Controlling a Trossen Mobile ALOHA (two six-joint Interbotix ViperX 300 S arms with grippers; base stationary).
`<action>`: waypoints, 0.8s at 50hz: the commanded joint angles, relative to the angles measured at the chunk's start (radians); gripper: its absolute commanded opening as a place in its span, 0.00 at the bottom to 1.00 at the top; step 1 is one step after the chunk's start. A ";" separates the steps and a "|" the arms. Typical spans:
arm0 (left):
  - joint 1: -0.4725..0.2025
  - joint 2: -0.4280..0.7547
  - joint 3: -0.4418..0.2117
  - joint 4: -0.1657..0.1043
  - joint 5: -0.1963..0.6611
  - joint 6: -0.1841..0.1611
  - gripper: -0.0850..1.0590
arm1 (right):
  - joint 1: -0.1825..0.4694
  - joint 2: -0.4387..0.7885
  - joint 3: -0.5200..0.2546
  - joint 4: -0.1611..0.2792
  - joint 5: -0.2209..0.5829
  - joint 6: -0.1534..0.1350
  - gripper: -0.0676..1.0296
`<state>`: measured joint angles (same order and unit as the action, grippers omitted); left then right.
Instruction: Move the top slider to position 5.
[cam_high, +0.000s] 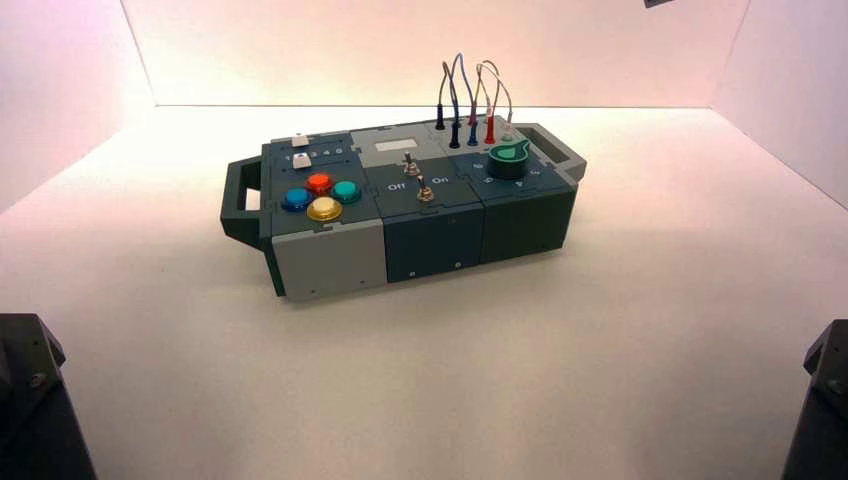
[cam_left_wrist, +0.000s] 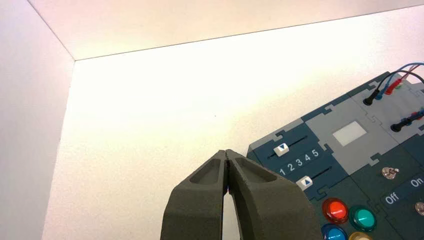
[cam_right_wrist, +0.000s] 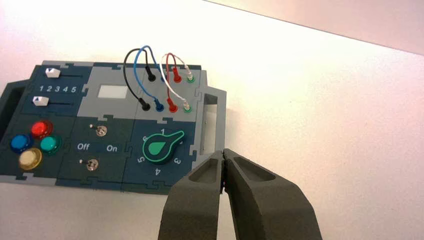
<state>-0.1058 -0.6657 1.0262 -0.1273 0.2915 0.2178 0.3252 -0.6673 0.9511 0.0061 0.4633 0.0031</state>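
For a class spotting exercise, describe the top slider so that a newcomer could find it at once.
Find the box, then its end panel with the coloured buttons. Beyond them are two white sliders beside the digits 1 to 5. The top slider is the one farther from the buttons, its arrow pointing down towards the digits.
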 joint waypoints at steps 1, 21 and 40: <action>0.002 -0.003 -0.031 0.002 -0.008 0.005 0.05 | 0.005 -0.012 -0.014 0.008 -0.005 0.003 0.04; 0.003 0.000 -0.032 0.002 -0.008 0.005 0.05 | 0.020 0.000 -0.015 0.032 -0.003 0.003 0.04; 0.048 0.067 -0.080 0.002 0.041 0.003 0.05 | 0.140 0.130 -0.101 0.035 0.058 0.000 0.04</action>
<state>-0.0690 -0.6151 0.9910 -0.1273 0.3191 0.2178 0.4587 -0.5630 0.9035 0.0383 0.5047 0.0046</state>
